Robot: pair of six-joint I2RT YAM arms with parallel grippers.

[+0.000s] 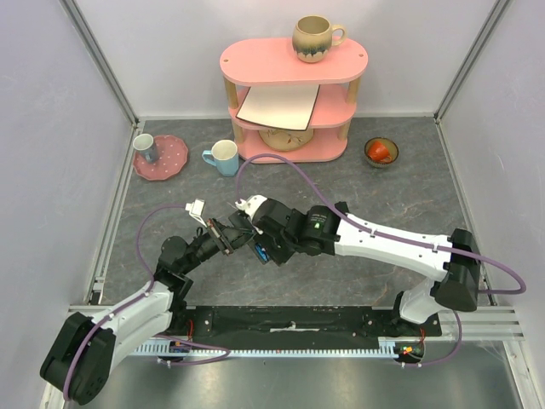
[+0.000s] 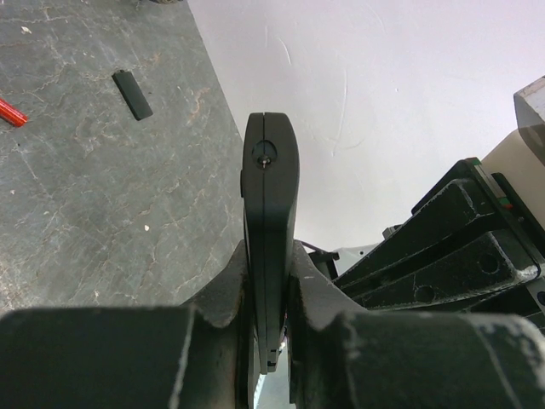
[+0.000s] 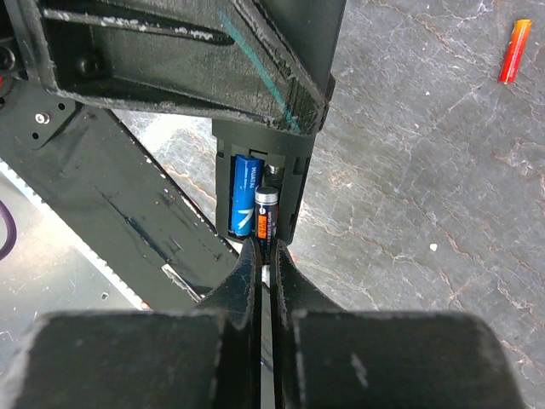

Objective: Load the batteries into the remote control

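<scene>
My left gripper (image 2: 271,266) is shut on the remote control (image 2: 271,200), a slim black bar held on edge above the table. In the right wrist view its open compartment (image 3: 291,183) faces me, with a blue battery (image 3: 247,195) lying in one slot and a dark battery with an orange label (image 3: 266,213) beside it. My right gripper (image 3: 266,249) is shut, and its tips rest against the near end of the dark battery. A red-orange battery (image 3: 514,49) lies loose on the table, at the far left (image 2: 10,112) in the left wrist view.
A small flat black piece (image 2: 132,94) lies on the grey table. At the back stand a pink shelf (image 1: 294,64) with a mug (image 1: 315,38) on top, a blue mug (image 1: 224,158), a pink plate (image 1: 166,162) and a small bowl (image 1: 381,152).
</scene>
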